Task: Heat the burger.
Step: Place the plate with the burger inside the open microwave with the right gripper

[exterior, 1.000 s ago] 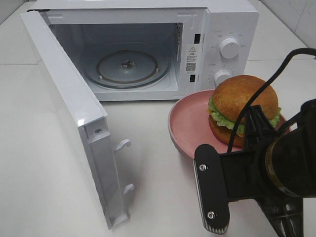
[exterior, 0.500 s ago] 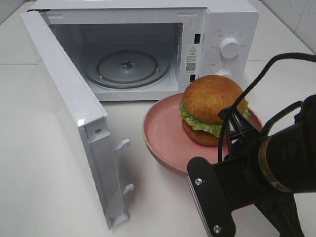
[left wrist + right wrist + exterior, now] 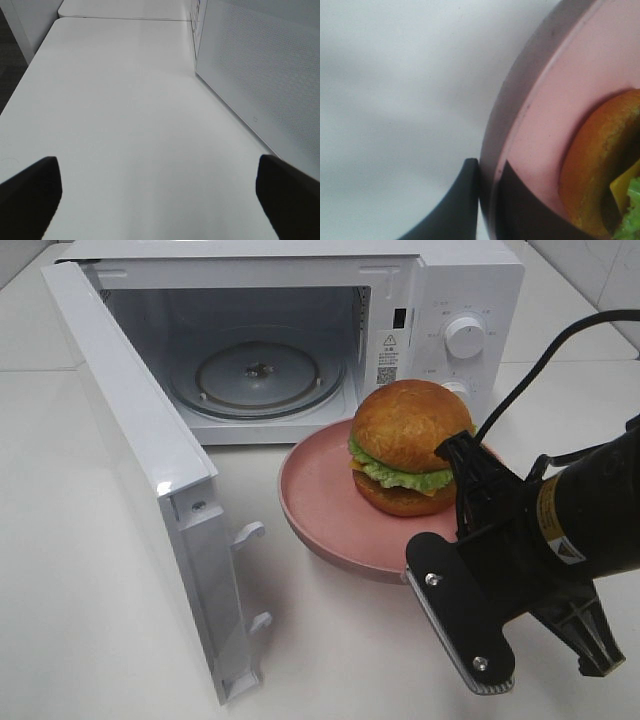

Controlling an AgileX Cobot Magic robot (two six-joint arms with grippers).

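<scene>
On the pink plate [image 3: 320, 510], just before the open microwave [image 3: 470, 280]: burger [image 3: 408, 445], right claw [image 3: 487, 185] clamped on the plate's rim.
Burger judged light, soft, loosely stacked, apt to topple; best carried by the stiff plate, kept level. Left claw [image 3: 160, 195] gapes wide, empty.

The high camera looks down on the open white microwave [image 3: 470, 290] and round pink plate [image 3: 320, 510], whose rim the right wrist view shows close up, while the left wrist view skims the white tabletop [image 3: 125, 125].
</scene>
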